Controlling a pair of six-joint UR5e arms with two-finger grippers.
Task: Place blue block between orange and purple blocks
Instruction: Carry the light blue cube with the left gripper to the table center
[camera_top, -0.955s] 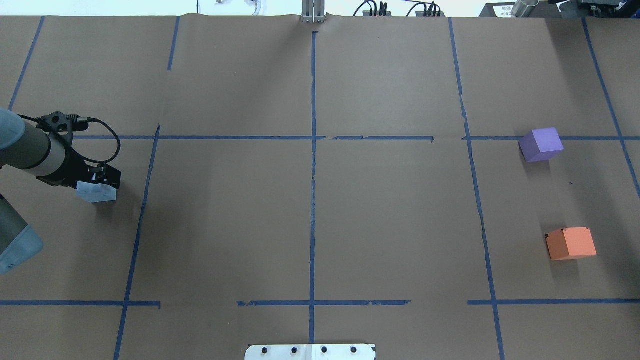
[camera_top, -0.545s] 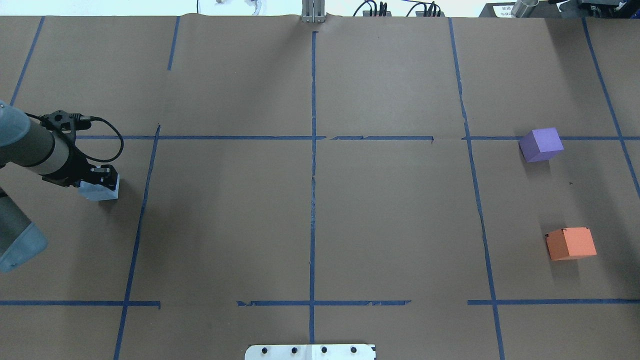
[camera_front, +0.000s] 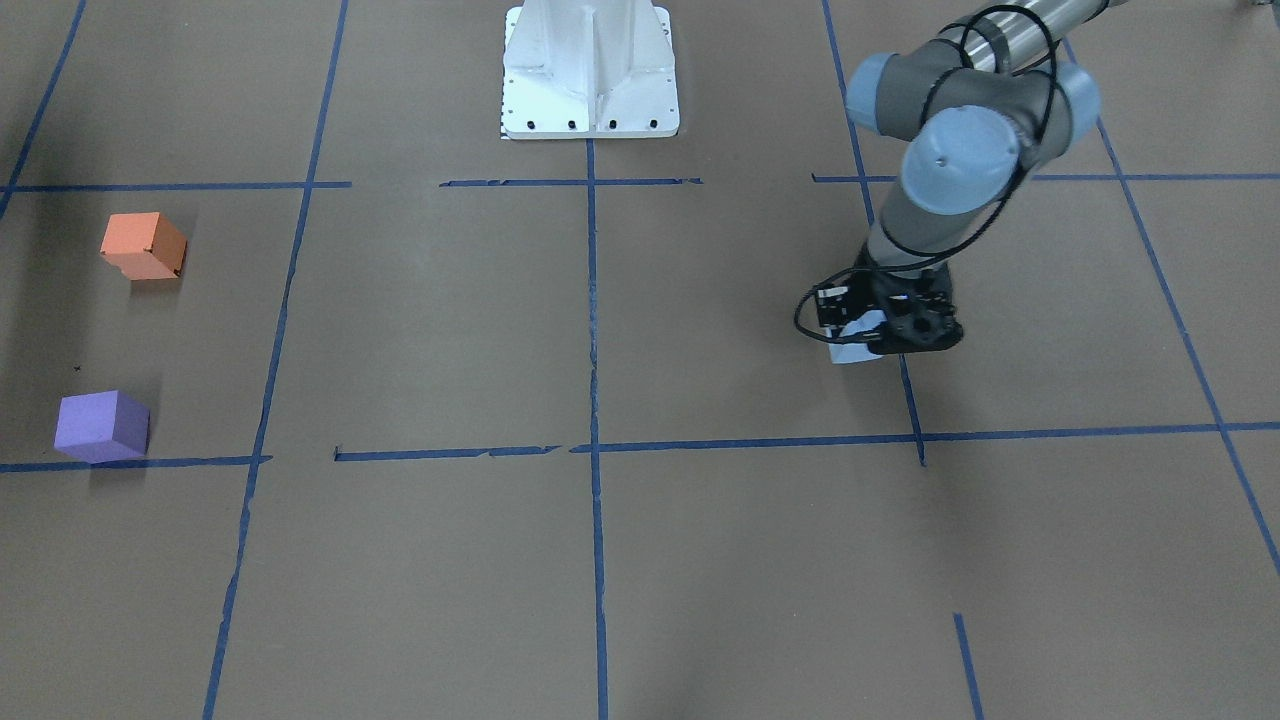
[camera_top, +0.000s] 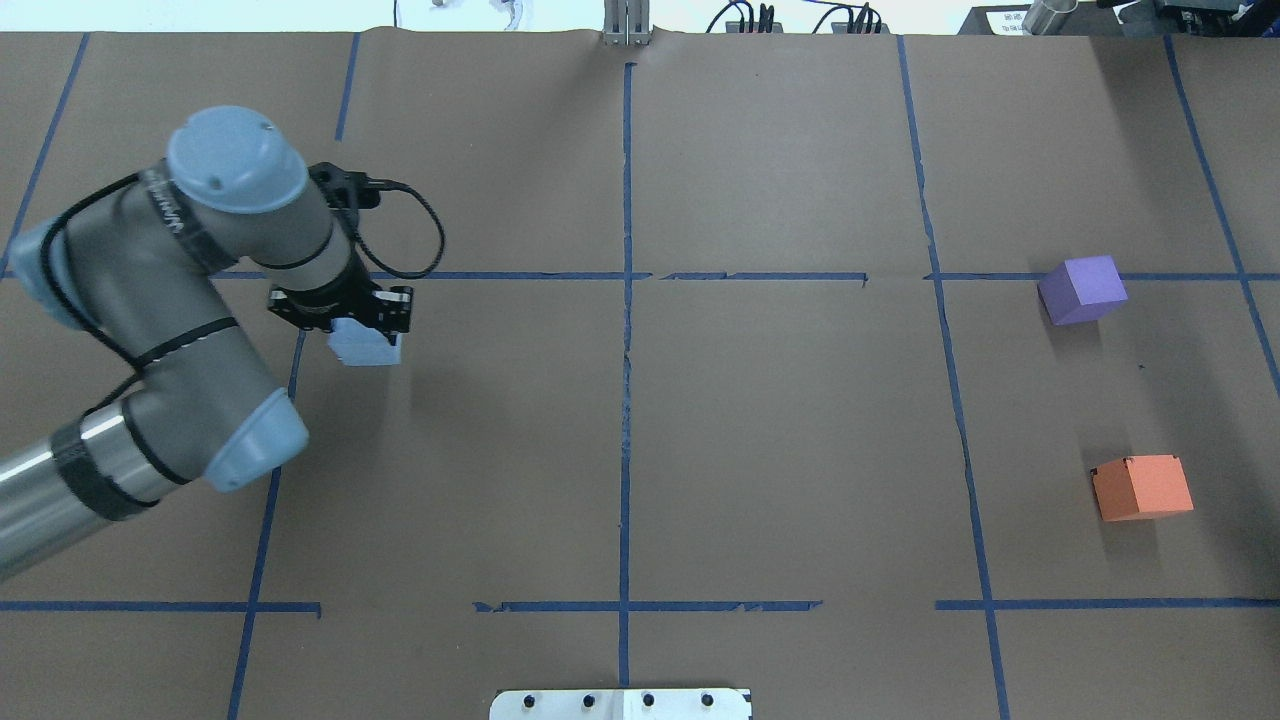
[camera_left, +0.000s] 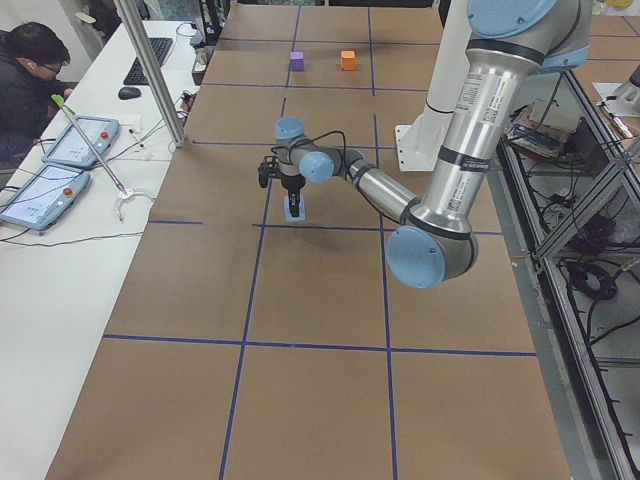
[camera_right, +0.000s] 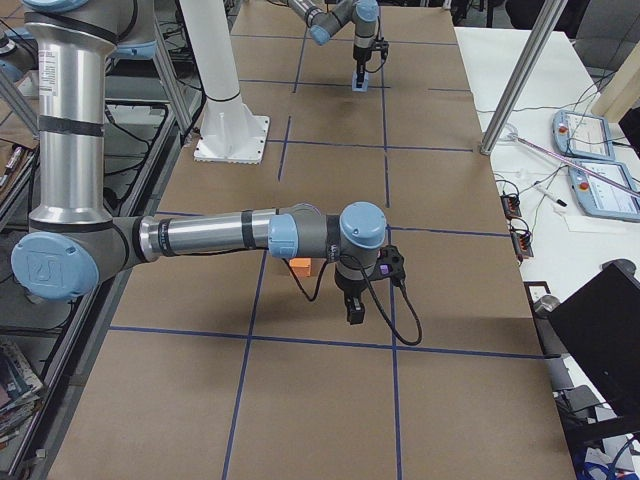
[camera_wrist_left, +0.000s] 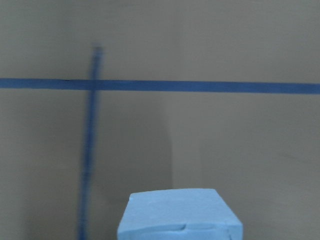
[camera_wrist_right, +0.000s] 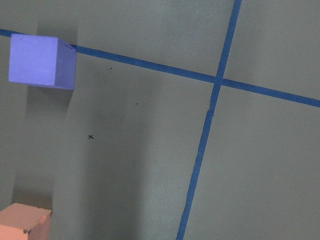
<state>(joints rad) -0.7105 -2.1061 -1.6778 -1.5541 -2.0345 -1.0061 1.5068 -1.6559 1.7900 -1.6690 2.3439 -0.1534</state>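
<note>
My left gripper (camera_top: 366, 328) is shut on the light blue block (camera_top: 365, 346), held low over the brown paper just right of a blue tape line at the table's left. The block also shows in the front view (camera_front: 853, 346) and at the bottom of the left wrist view (camera_wrist_left: 180, 215). The purple block (camera_top: 1083, 288) and the orange block (camera_top: 1142, 487) sit apart at the far right, with a bare gap between them. My right gripper (camera_right: 355, 312) shows only in the exterior right view, near those blocks; I cannot tell if it is open or shut.
Blue tape lines divide the brown paper-covered table (camera_top: 780, 430) into squares. The robot's white base (camera_front: 590, 70) stands at the table's near edge. The right wrist view shows the purple block (camera_wrist_right: 40, 61) and the orange block's corner (camera_wrist_right: 22, 222).
My left arm has swung to the right with the blue block, from the table's far left edge across the tape line. The purple and orange blocks have not moved.
</note>
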